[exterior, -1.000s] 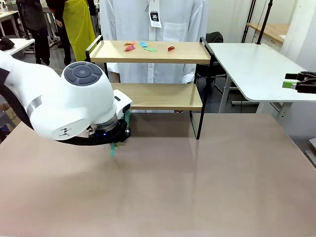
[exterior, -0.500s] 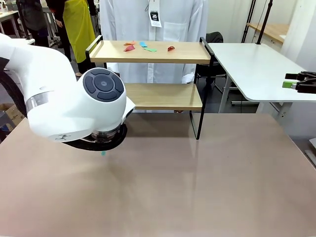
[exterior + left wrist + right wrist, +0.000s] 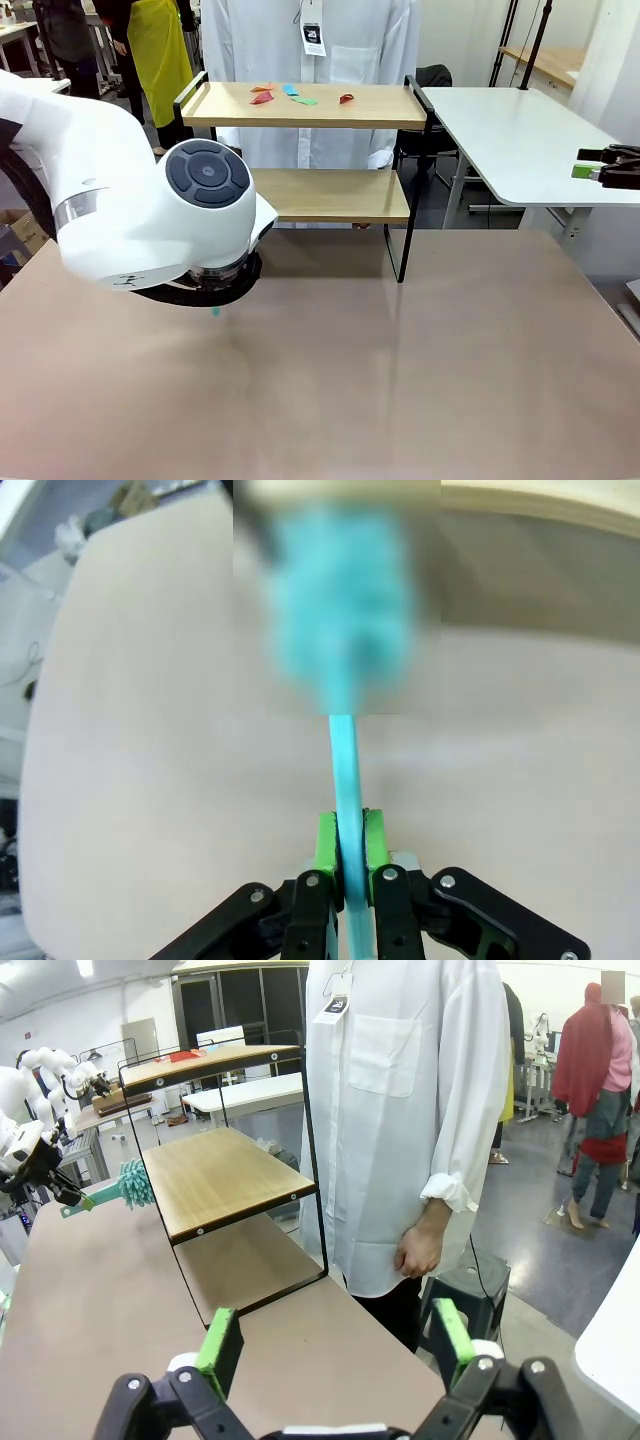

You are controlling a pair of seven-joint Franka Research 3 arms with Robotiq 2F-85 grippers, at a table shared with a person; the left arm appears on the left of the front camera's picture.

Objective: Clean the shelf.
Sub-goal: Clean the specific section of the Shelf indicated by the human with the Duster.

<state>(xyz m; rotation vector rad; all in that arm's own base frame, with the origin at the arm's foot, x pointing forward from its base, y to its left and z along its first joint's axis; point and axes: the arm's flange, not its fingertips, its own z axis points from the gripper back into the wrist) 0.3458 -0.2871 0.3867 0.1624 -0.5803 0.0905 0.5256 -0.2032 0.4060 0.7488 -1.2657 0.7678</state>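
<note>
While the left arm turns round above the tabletop (image 3: 420,380), its claw (image 3: 349,832), clenched on a blue-green duster (image 3: 343,630), brings the fluffy head near the lower board of the shelf (image 3: 320,195) at the far edge, so wiping can probably begin; the right claw (image 3: 330,1345) is released.

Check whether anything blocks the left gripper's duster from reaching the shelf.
Nothing visible does. The left gripper, shut on the teal fluffy duster, points it across bare brown tabletop at the two-tier wooden shelf with black metal frame; the duster's head is near the lower board's edge. Small coloured scraps lie on the top board.
</note>
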